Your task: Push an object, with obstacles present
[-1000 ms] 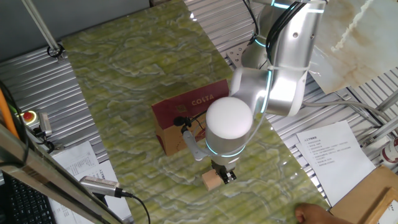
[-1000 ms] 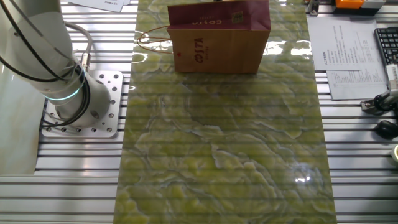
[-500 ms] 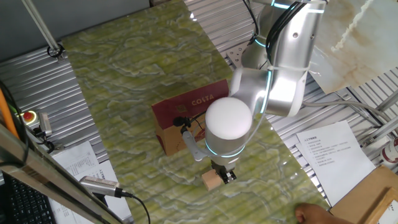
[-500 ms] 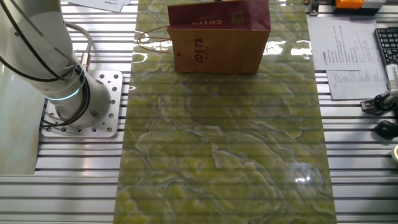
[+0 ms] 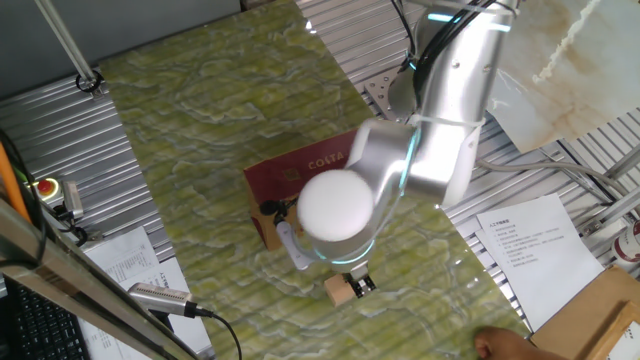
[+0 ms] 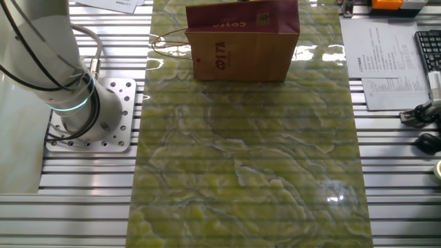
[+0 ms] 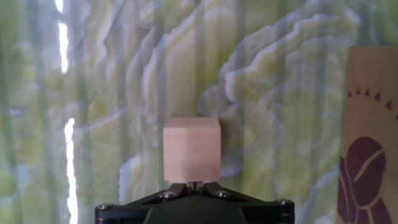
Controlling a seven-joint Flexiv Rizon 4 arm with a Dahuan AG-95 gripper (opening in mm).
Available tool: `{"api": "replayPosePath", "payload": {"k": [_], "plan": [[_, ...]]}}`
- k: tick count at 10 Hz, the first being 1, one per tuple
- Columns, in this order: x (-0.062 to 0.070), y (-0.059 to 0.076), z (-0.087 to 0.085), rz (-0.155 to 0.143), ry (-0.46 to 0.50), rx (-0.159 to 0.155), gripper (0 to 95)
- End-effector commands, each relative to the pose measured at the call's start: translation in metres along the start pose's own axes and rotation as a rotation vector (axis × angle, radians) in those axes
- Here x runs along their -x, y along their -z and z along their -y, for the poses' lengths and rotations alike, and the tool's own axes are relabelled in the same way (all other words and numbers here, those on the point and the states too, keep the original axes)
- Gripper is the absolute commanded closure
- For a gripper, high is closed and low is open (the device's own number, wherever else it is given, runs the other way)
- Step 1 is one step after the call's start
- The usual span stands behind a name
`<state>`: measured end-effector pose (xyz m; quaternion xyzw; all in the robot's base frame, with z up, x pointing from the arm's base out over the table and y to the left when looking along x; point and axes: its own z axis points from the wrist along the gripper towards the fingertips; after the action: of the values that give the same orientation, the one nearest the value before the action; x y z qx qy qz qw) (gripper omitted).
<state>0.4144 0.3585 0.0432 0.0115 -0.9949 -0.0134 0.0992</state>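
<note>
Gripper low over green marbled tabletop, fingertips pressed together, tips touching near face of wooden cube. Cube sits just ahead of fingers, flat on table. COSTA paper bag off to right of gripper, apart from cube.

Your arm is silver-grey with rounded white joint caps and thin cyan light rings at the joints. Black cables run along its upper link. Its base sits on a white perforated plate. The hand is black, with small silver screws.
</note>
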Motion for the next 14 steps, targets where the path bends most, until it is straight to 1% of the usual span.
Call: {"api": "replayPosePath", "payload": {"k": [1, 2, 3, 6, 7, 10, 11, 14], "plan": [[-0.001, -0.009, 0.001, 0.013, -0.002, 0.001, 95.0], [0.0, -0.012, 0.001, 0.019, -0.004, 0.002, 95.0], [0.0, -0.012, 0.001, 0.027, -0.006, 0.004, 95.0], [0.0, -0.012, 0.001, 0.037, -0.013, 0.01, 95.0], [0.001, -0.012, 0.0, 0.05, -0.016, 0.015, 95.0], [0.009, -0.009, -0.004, 0.053, -0.031, 0.019, 95.0], [0.014, -0.011, -0.006, 0.056, -0.038, 0.019, 95.0], [0.019, -0.013, -0.009, 0.061, -0.044, 0.019, 95.0]]}}
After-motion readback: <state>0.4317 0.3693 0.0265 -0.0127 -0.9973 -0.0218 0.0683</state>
